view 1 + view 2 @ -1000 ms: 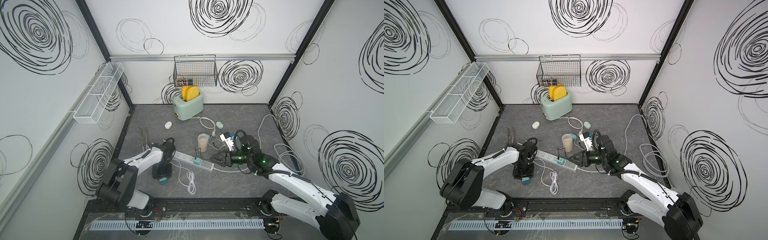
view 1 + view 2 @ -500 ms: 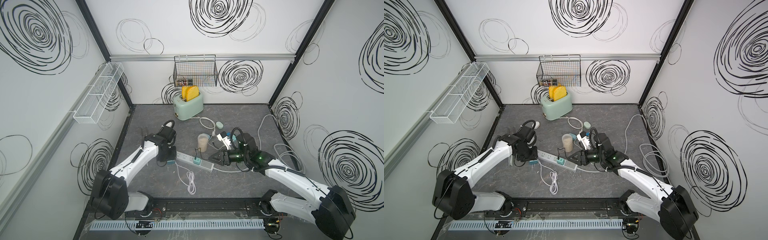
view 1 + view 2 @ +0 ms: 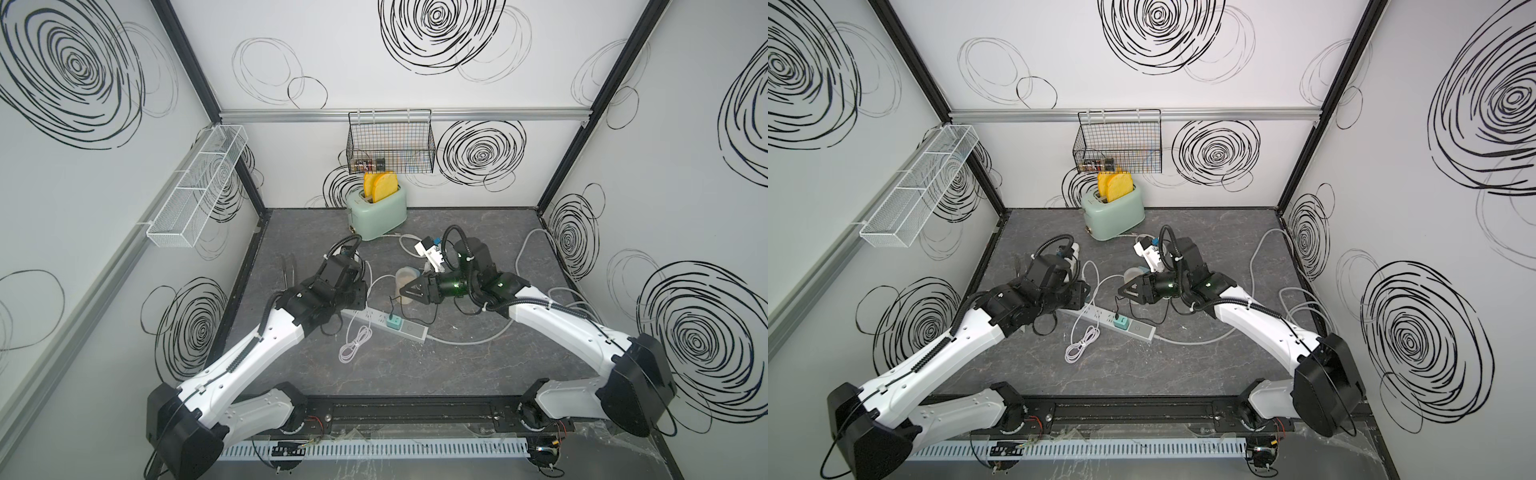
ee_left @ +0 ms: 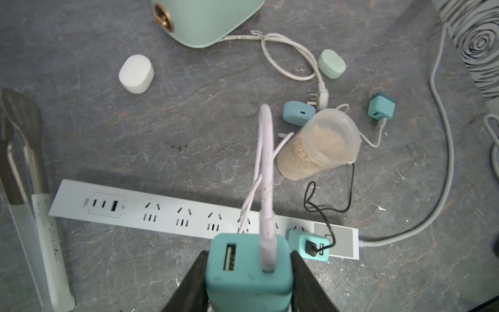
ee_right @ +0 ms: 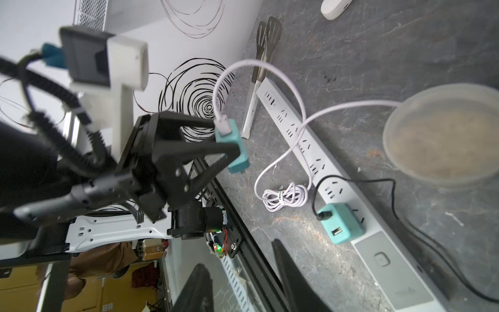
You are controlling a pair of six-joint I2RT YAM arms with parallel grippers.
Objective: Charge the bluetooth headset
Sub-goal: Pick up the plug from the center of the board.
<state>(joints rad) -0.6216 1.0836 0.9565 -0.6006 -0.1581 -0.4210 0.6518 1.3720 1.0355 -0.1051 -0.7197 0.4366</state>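
Cup: clear plastic cup standing mid-table, part filled with tan powder.
Toaster: mint toaster at the far wall, two yellow slices in its slots.
Wire basket: black wire basket on the far wall; its small contents are unclear.
Left gripper: left gripper clamps a teal charger with a white cable plugged in, above the power strip.
Right gripper: right gripper has its jaws apart with nothing between them.
Headset: blue earbud case lies just beyond the cup, far-right of the left gripper and apart from it.
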